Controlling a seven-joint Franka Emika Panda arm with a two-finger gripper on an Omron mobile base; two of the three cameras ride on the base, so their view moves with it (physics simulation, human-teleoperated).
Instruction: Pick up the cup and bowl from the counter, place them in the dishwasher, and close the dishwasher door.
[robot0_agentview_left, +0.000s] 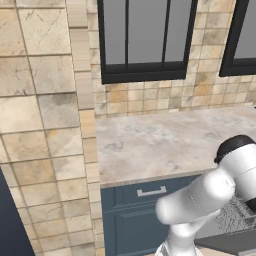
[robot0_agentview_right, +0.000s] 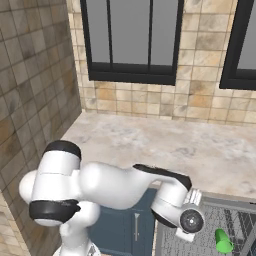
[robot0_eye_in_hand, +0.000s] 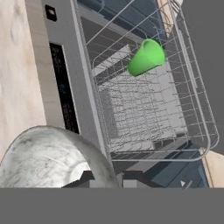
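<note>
Gripper (robot0_eye_in_hand: 107, 180) clamped on marbled bowl (robot0_eye_in_hand: 48, 157), above dishwasher (robot0_eye_in_hand: 65, 87) rack (robot0_eye_in_hand: 144, 105) holding green cup (robot0_eye_in_hand: 146, 57).

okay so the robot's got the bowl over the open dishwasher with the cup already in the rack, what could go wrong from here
The grip looks thin: the gripper seems to pinch just the rim of the marbled bowl, so it might slip or swing while being lowered.

The bowl sits over the door edge rather than the wire rack; released here, it would likely miss.

The green cup lies on its side in the rack, so a careless placement could knock it.
</note>
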